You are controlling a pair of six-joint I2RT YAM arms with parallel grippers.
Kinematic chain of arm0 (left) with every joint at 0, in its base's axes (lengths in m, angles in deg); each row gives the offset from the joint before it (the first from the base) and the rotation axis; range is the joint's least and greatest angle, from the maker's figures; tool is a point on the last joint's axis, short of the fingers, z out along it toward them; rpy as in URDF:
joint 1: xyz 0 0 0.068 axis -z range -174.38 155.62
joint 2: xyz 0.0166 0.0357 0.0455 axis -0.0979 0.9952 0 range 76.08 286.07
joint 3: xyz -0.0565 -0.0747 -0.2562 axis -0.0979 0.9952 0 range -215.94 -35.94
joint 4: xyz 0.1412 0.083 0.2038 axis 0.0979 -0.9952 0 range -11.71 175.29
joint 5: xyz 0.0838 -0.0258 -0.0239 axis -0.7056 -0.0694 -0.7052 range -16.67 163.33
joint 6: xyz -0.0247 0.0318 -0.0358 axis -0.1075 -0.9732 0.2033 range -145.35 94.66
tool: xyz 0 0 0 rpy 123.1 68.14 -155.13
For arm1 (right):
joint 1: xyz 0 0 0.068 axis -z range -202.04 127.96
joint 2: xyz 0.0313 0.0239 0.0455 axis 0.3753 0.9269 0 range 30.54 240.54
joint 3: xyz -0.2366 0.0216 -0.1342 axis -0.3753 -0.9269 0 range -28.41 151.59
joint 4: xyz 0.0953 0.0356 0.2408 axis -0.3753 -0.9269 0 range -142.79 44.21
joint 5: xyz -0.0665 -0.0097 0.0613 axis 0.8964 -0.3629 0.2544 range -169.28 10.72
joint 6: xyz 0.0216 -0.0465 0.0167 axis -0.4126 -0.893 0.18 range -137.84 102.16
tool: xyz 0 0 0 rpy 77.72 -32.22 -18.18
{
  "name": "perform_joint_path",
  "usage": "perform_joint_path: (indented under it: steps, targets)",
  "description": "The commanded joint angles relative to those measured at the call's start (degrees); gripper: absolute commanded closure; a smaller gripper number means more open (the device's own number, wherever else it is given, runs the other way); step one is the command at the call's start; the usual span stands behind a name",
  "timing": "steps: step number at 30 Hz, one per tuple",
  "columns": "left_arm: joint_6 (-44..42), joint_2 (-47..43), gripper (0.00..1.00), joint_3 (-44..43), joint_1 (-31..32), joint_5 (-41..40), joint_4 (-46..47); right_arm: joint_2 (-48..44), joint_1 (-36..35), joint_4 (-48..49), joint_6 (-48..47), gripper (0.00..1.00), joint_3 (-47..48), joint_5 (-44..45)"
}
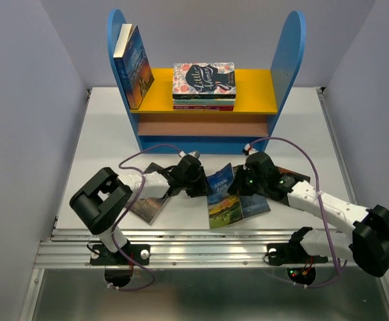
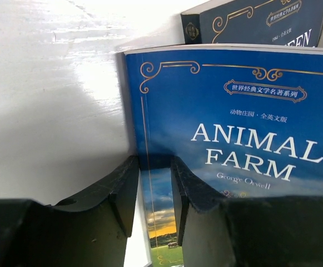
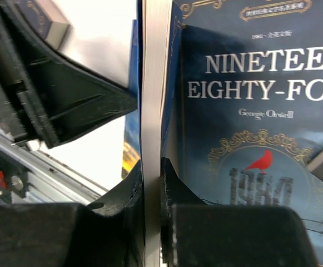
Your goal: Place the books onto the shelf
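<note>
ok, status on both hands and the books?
Left hand opening at Animal Farm near its spine. Right hand shut on its page edge. Book tilted up off table. One standing book on shelf, leaning left; path looks clear.

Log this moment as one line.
left fingers: opening at Animal Farm spine | right fingers: shut on its page edge | shelf: one book upright

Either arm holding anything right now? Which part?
The right arm holds the Animal Farm book: the left gripper is opening at its spine edge, and the right gripper pinches the page edge on the opposite side.
</note>
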Motion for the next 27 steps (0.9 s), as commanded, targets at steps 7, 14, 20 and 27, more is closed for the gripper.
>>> perform_joint_path:
  steps: [7, 14, 20, 27]
  targets:
    - [-3.15, -13.13, 0.49, -0.39, 1.43, -3.62, -2.35, -13.42, -0.72, 4.67, -5.14, 0.99, 4.20, 10.77]
    - [-10.95, -28.70, 0.01, -2.94, 1.43, -11.01, -7.19, -20.81, -0.72, 4.59, -8.92, 0.99, 9.99, 10.78]
    - [-16.52, -44.78, 0.01, -1.19, -0.42, -11.72, -6.31, -20.64, -0.72, 4.41, -12.44, 0.99, 17.56, 3.76]
    - [-17.93, -58.94, 0.01, 4.35, -10.76, -0.07, 0.53, -22.66, -0.72, 12.65, -9.99, 0.99, 18.27, -5.47]
